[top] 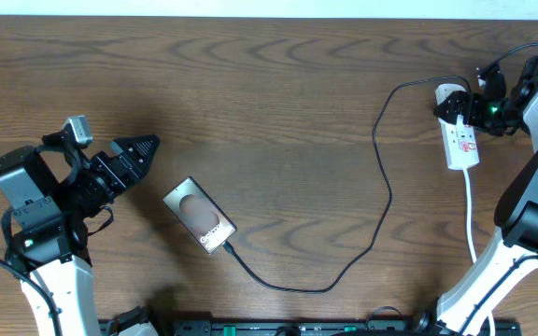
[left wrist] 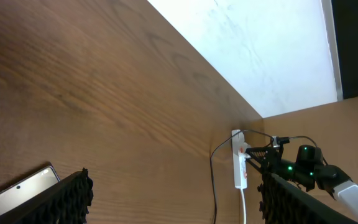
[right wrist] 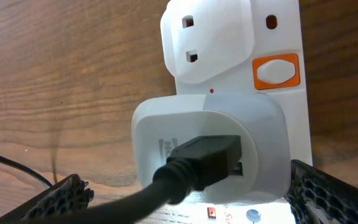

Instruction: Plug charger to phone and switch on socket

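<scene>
The phone (top: 200, 217) lies flat left of the table's middle, screen down. The charger cable (top: 381, 191) runs from the phone's lower right end in a loop to a white adapter (right wrist: 210, 143) plugged into the socket strip (top: 461, 140) at the far right. My right gripper (top: 467, 108) is open over the strip's far end, its fingers either side of the adapter (right wrist: 191, 205). An orange switch (right wrist: 277, 70) sits beside the adapter. My left gripper (top: 138, 149) is open and empty, up and left of the phone. The phone's corner (left wrist: 17, 190) shows beside its left finger.
The strip's white cord (top: 472, 219) runs toward the front edge beside the right arm's base. In the left wrist view the strip (left wrist: 238, 158) and cable (left wrist: 215, 180) show far off. A dark rail (top: 297, 327) lines the front edge.
</scene>
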`<act>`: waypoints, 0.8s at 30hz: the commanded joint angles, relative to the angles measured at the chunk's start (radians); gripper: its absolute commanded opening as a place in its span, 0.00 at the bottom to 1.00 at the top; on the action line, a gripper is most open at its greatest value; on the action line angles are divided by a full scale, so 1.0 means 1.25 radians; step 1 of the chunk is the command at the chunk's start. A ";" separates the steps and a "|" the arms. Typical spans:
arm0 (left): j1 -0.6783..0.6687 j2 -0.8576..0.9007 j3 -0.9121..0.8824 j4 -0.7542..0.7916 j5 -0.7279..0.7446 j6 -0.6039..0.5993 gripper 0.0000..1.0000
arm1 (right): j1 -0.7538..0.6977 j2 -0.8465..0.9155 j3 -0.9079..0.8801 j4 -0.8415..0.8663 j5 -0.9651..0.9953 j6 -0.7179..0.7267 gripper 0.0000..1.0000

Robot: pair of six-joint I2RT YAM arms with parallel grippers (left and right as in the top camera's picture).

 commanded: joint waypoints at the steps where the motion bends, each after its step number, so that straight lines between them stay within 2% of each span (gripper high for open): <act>1: 0.003 0.000 0.000 -0.002 0.009 -0.001 0.84 | 0.015 0.014 -0.010 -0.019 -0.047 0.013 0.99; 24: 0.003 0.000 0.000 -0.016 0.009 0.005 0.85 | 0.060 0.016 -0.032 0.006 -0.065 0.068 0.99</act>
